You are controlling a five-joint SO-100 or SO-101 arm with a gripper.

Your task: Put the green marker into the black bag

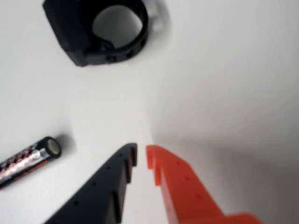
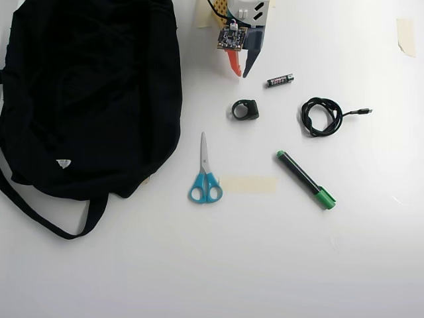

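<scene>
The green marker point(image 2: 305, 179), a black barrel with a green cap, lies diagonally on the white table at the right of the overhead view, far from the arm. It does not show in the wrist view. The black bag point(image 2: 86, 93) fills the upper left of the overhead view, with its straps trailing to the lower left. My gripper point(image 2: 242, 74) hangs at the top centre, between the bag and the marker. In the wrist view the gripper point(image 1: 141, 156) has its black and orange fingertips almost touching, with nothing between them.
A small battery point(image 1: 28, 163) point(image 2: 280, 80) lies just beside the gripper. A black ring-shaped part point(image 1: 70, 28) point(image 2: 252, 111) sits ahead of it. Blue-handled scissors point(image 2: 205, 172), a coiled black cable point(image 2: 305, 116) and a tape strip point(image 2: 248, 184) lie around the marker.
</scene>
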